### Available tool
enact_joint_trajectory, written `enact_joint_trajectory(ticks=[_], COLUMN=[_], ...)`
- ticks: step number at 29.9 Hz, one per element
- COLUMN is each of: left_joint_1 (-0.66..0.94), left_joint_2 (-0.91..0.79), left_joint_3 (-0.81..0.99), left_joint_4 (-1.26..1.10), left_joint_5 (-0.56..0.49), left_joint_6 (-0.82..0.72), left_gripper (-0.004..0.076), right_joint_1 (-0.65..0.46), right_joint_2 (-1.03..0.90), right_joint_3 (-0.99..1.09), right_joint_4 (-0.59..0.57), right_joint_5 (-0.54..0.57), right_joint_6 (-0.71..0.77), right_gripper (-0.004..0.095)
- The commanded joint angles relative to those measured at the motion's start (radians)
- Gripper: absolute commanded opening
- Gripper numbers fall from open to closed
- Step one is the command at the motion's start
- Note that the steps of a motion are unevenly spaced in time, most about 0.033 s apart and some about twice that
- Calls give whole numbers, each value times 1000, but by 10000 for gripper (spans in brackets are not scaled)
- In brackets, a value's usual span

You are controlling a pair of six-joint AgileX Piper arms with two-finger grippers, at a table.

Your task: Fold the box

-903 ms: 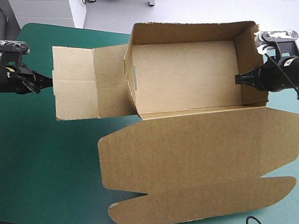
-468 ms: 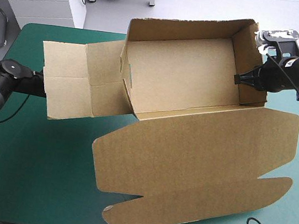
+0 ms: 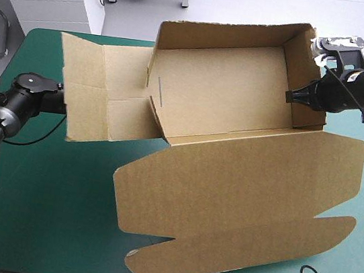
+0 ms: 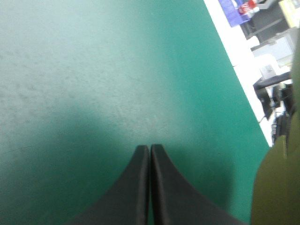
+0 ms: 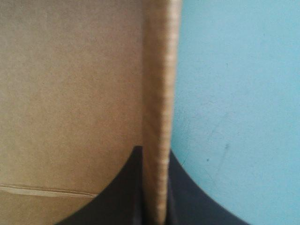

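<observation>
High view: box (image 3: 228, 99) part-raised, lid flat; right gripper (image 3: 294, 97) nips its end wall, left gripper (image 4: 150, 148) closed, empty

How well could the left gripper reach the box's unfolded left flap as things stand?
Probably yes: the left gripper, shut, sits close beside that flap with nothing between them, and it need not open first to push it.

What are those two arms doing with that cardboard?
They are folding a brown box on the table. The right gripper is shut on its raised right wall. The left gripper, shut and empty, sits by the unfolded left flap. The lid lies flat on the near side.
</observation>
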Motion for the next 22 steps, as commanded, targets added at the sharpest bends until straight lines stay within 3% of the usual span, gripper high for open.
enact_joint_trajectory(ticks=[1,10,22], left_joint_1=[-4,-4,-4], left_joint_2=[-37,-37,-66], left_joint_3=[-23,-23,-25], left_joint_4=[-161,-364,-475], left_joint_5=[87,211,216], left_joint_6=[27,56,28], left_gripper=[-8,-8,-6], right_joint_1=[-7,-7,-4], right_joint_2=[-45,-45,-47], right_joint_3=[-26,45,62], right_joint_4=[12,-13,-72], right_joint_5=[-3,-5,-40], right_joint_6=[12,12,48], right_gripper=[-19,-19,-17])
